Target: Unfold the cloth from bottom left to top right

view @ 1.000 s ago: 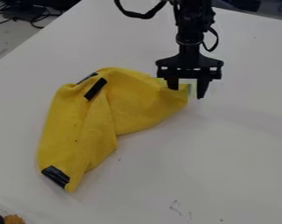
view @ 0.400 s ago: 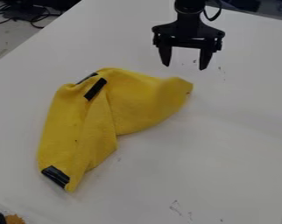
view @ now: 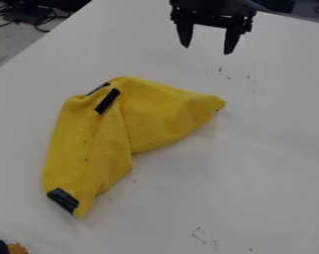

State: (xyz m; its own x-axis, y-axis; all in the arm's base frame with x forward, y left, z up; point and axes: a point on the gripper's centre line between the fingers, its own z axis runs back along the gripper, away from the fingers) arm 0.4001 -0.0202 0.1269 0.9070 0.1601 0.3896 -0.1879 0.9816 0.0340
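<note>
One folded yellow cloth (view: 152,116) lies on the counter (view: 268,168), nearer us than the end effector (view: 207,49), whose fingers we see spread wide.

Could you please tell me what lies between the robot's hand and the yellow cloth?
Bare tabletop with a few dark marks, in the camera view.

The black two-finger gripper (view: 206,49) hangs at the top edge, right of centre, fingers pointing down and spread wide apart.
</note>
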